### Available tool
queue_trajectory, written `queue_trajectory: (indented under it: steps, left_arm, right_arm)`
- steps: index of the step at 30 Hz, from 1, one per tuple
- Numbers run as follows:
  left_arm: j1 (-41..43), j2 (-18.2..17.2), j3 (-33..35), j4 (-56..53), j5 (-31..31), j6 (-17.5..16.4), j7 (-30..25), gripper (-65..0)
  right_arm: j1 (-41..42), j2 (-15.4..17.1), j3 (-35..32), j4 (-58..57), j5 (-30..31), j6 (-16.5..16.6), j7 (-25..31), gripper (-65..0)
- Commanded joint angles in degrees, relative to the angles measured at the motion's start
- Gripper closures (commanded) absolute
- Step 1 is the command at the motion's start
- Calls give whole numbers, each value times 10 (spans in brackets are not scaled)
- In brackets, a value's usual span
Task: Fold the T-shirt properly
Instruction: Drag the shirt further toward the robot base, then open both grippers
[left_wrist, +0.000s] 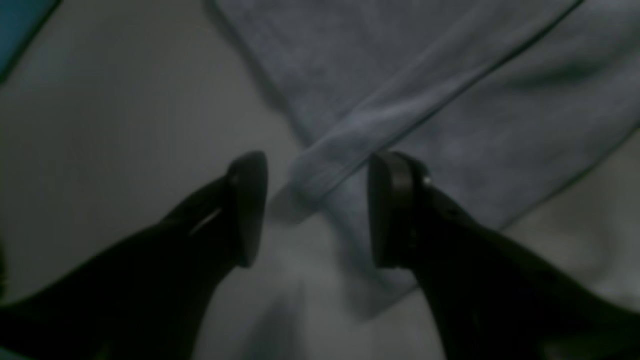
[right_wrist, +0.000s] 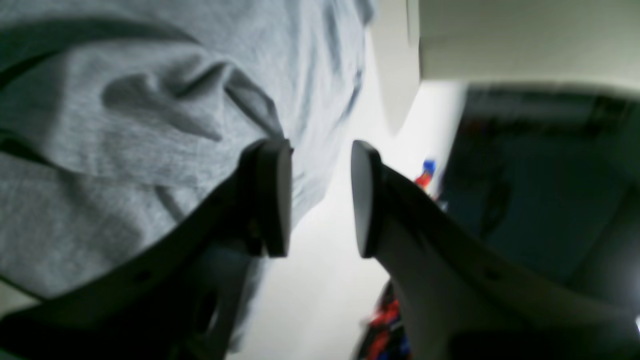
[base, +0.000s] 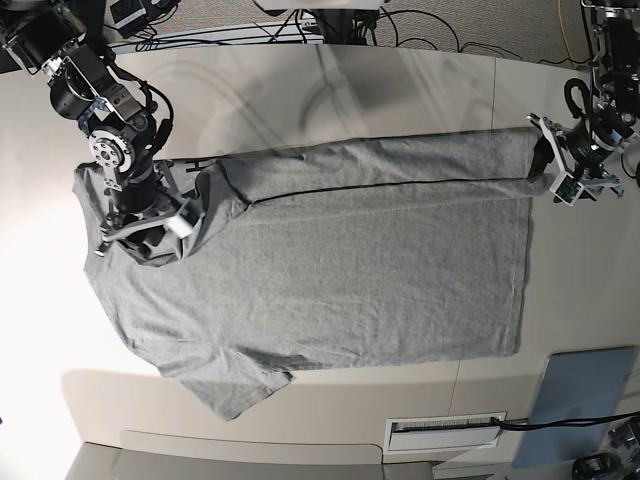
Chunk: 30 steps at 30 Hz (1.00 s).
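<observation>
The heather-grey T-shirt (base: 340, 270) lies flat on the pale table, collar end at the left and hem at the right in the base view. Its far long edge is folded over onto the body. No lettering shows. My left gripper (base: 542, 160) is open at the far hem corner. In the left wrist view (left_wrist: 317, 210) the folded hem strip (left_wrist: 345, 145) lies between and just beyond the fingers. My right gripper (base: 150, 240) is open over the shoulder end. In the right wrist view (right_wrist: 317, 200) wrinkled shirt cloth (right_wrist: 125, 125) lies behind one finger, with nothing between the pads.
A flat blue-grey pad (base: 585, 390) lies at the near right corner of the table (base: 400, 90). A white slotted plate (base: 445, 428) sits at the near edge. Cables (base: 420, 25) run behind the far edge.
</observation>
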Motion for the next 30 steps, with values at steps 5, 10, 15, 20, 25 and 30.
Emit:
queue_trajectory:
  steps: [5, 10, 15, 20, 25, 30]
  left_arm:
    - [1, -3, -5, 8, -141, 0, 51, 0]
    - [0, 44, -5, 8, -242, 40, 98, 0]
    - [0, 105, -5, 7, -238, 115, 98, 0]
    - [-16, 139, -5, -30, -221, 123, 94, 0]
    - [-44, 156, -5, -113, -222, 107, 106, 0]
    - [-21, 156, -6, -126, -222, 96, 141, 0]
  right_arm:
    - [-35, 0, 32, 7, -26, -55, -16, 0]
    - [-104, -59, 166, 7, 10, -66, 7, 0]
    - [-122, -107, 306, 2, 155, 14, 56, 0]
    - [-105, -146, 349, -75, 229, 87, 83, 0]
    - [-72, -152, 349, -164, 261, 107, 76, 0]
    - [-90, -149, 349, -168, 257, 125, 49, 0]
